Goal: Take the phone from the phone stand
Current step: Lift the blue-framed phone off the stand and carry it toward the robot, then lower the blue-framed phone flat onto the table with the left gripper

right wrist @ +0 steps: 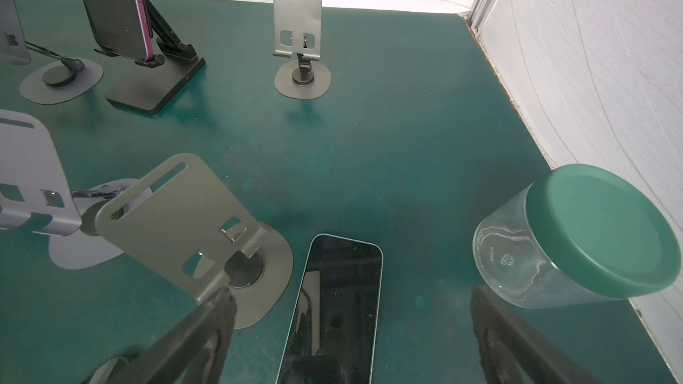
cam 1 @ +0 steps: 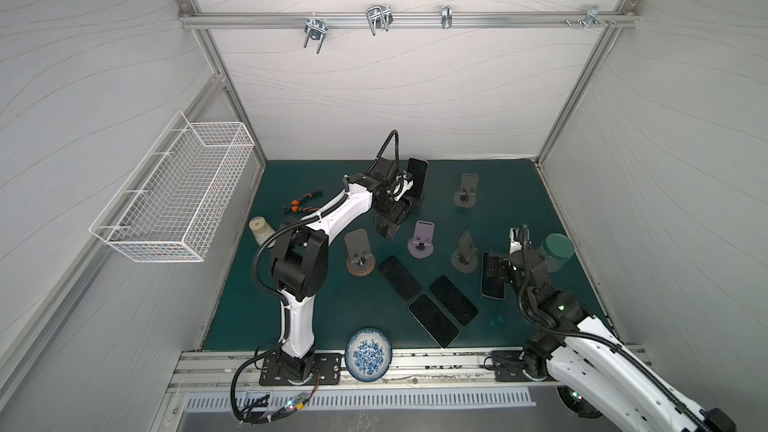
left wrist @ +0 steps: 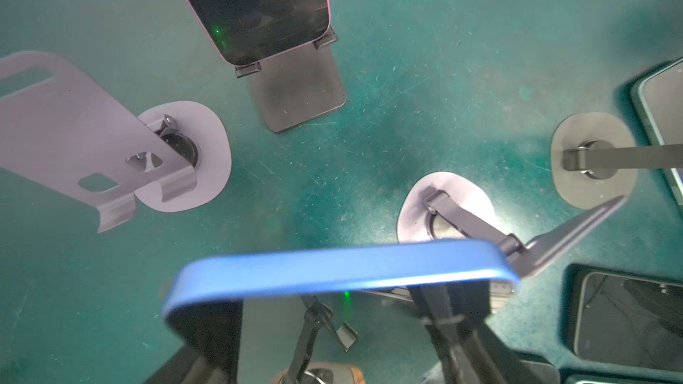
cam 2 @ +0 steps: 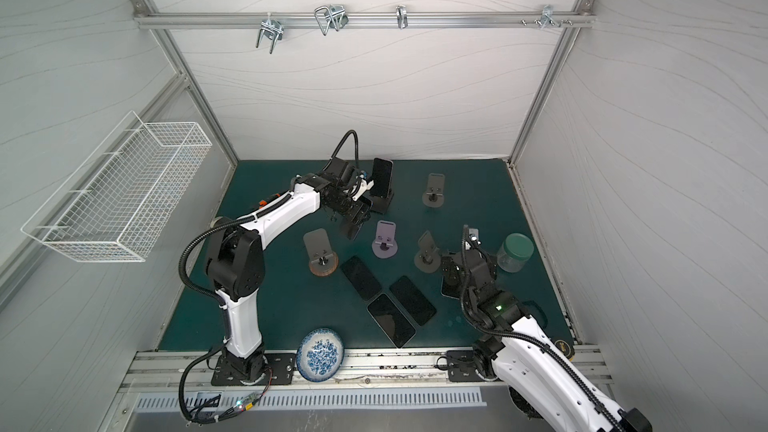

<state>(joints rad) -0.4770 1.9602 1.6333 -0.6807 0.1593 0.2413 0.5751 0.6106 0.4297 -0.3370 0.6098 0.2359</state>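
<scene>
Phone: blue phone (left wrist: 340, 271) held above the table's (cam 1: 332, 317) middle, just beside a stand (left wrist: 447, 201).
Left fingers (left wrist: 452, 312): pinching blue phone.
Right fingers (right wrist: 207, 330): spread, straddling flat phone (right wrist: 336, 301) near right edge.

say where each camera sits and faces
top views: high at the front, facing down and back at the mat; both arms show.
left wrist: on the left arm, facing down; the left hand shows, shut on a blue phone.
right wrist: on the right arm, facing the back wall; the right hand shows, open, over a flat phone.
shared: both wrist views show the pink phone on its stand.
</scene>
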